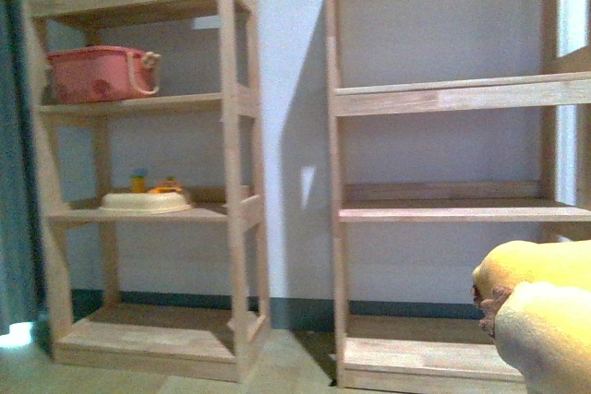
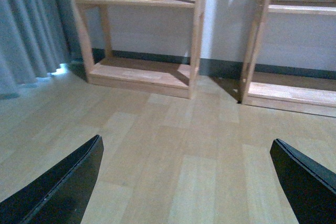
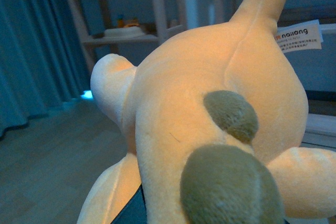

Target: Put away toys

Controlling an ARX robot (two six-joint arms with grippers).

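One plush toy (image 1: 545, 316) is in view. From the front it fills the lower right corner, close to the camera and in front of the lower part of the right shelf unit (image 1: 443, 99). In the right wrist view the plush toy (image 3: 210, 103) takes up most of the picture. It is soft and orange-yellow, with a rounded body, short stubby limbs paler than the body, and one pointed part sticking up. Two dark olive spots (image 3: 231, 114) sit on its surface, and one white tag (image 3: 298, 36) printed "nailong" hangs by the pointed part.

Two pale wooden shelf units stand side by side against the wall, each showing four boards. The left shelf unit (image 1: 235, 136) carries one pink basket (image 1: 100, 74) on its second board, one cream tray (image 1: 145, 201) with small toys on its third, and a few small coloured toys on top. One blue curtain (image 1: 14, 182) hangs to its left.

The left end effector (image 2: 186, 142) is spread wide above the bare wooden floor (image 2: 173, 129), with nothing between its two black fingers (image 2: 63, 187). The right end effector is holding the plush.
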